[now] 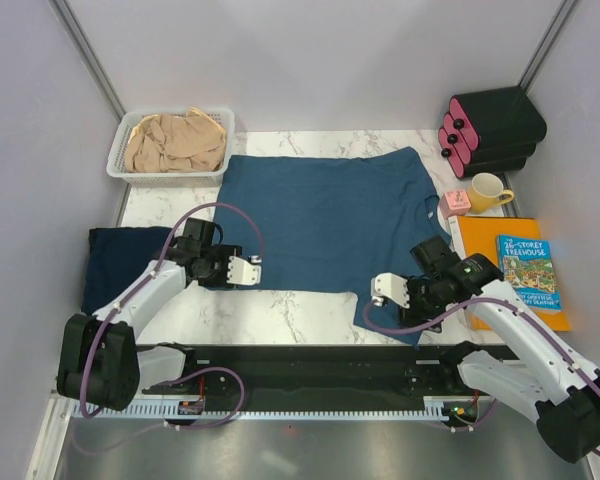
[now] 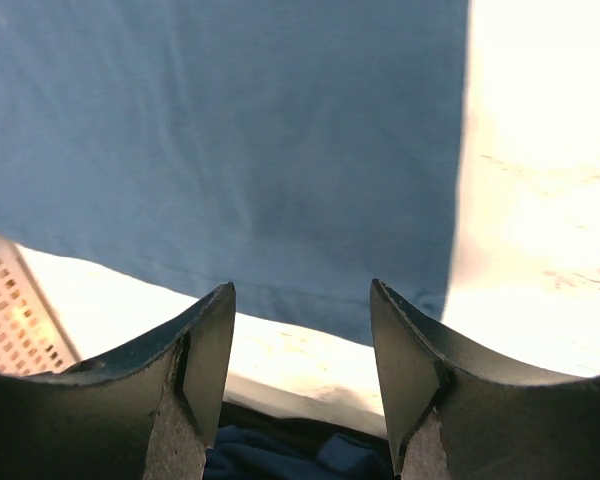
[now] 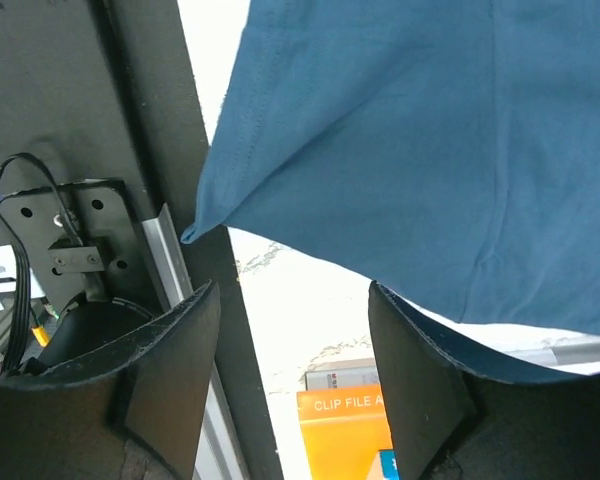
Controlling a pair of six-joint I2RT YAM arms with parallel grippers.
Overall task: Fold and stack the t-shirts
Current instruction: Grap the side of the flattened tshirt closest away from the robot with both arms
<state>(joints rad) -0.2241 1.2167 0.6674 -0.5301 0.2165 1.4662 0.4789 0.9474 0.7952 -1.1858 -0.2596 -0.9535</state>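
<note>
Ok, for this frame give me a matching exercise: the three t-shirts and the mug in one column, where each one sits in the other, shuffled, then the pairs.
Things:
1. teal-blue t-shirt
2. navy t-shirt
3. beige t-shirt
4. yellow mug

Places:
A. bunched in the white basket
B. next to the pink block, at the right
C. spread flat in the middle of the table
D. at the table's left edge

Pairs: 1-C, 2-D, 3-A, 4-B
</note>
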